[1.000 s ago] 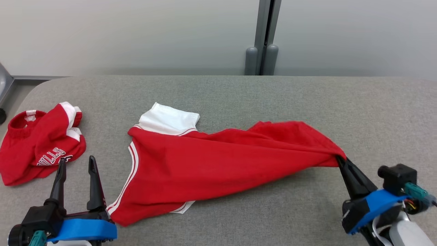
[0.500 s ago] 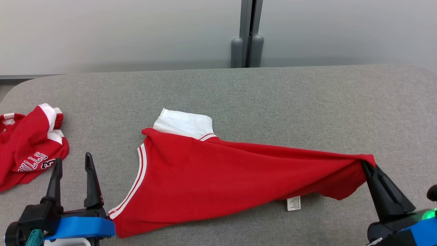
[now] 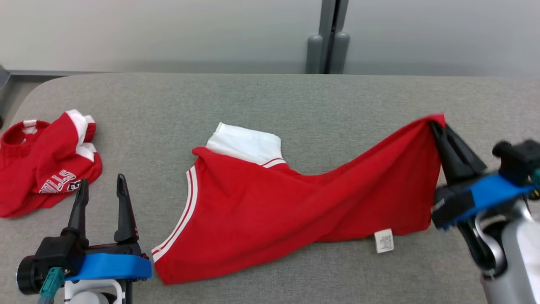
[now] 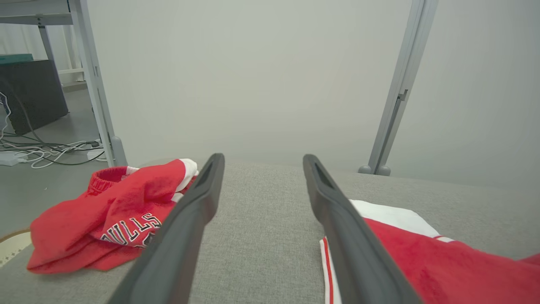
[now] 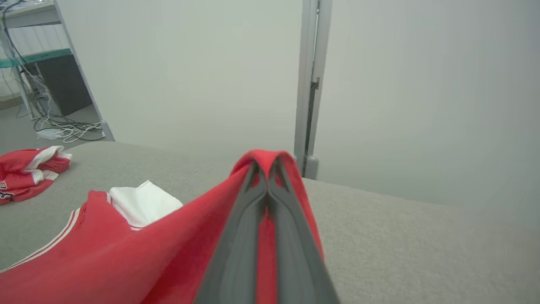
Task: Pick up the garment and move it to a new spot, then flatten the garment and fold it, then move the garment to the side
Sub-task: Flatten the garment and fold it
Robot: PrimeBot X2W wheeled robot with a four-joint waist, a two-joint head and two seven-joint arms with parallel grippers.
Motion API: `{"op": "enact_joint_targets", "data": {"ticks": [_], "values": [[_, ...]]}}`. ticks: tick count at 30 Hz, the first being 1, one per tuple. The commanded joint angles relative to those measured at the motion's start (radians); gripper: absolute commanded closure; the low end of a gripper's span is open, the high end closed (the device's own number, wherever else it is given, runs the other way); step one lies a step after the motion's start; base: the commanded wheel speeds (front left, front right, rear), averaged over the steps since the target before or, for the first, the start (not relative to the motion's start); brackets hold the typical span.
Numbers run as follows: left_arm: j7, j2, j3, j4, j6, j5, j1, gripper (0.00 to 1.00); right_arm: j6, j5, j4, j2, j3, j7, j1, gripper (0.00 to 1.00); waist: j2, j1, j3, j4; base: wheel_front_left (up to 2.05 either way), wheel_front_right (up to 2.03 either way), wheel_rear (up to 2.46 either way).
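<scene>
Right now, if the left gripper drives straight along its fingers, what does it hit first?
Looks free: the left gripper points over bare table, between the crumpled shirt and the spread jersey. Past the far edge comes the pale wall, though its distance is unclear.

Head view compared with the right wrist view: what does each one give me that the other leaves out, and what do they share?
Head view adds: the left tool, open and empty, and a white care label at the lower edge of the red garment.
Right wrist view adds: floor cables and a dark cabinet beyond the table.
Shared: the right tool shut on a raised corner of the red garment, its white panel, the crumpled red jersey, the table and the grey post.
</scene>
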Motion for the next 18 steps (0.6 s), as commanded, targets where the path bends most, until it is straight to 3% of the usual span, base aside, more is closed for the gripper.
{"op": "enact_joint_targets", "data": {"ticks": [1, 9, 18], "values": [[-0.005, -0.001, -0.008, 0.002, -0.002, -0.004, -0.017, 0.0, 0.0, 0.001, 0.029, -0.001, 0.004, -0.023, -0.04, 1.0, 0.0, -0.0001, 0.01, 0.014, 0.0, 0.0, 0.0], [-0.005, -0.001, -0.044, 0.022, -0.002, -0.014, -0.054, 0.0, 0.0, -0.062, 0.515, -0.025, 0.112, -0.147, -0.359, 1.0, 0.0, -0.0001, 0.039, 0.082, 0.0, 0.0, 0.0], [-0.005, -0.002, -0.062, 0.035, -0.002, -0.024, -0.085, 0.0, 0.0, -0.093, 0.976, 0.004, 0.13, -0.285, -0.593, 1.0, 0.0, -0.0001, 0.077, 0.122, 0.0, 0.0, 0.0]]}}
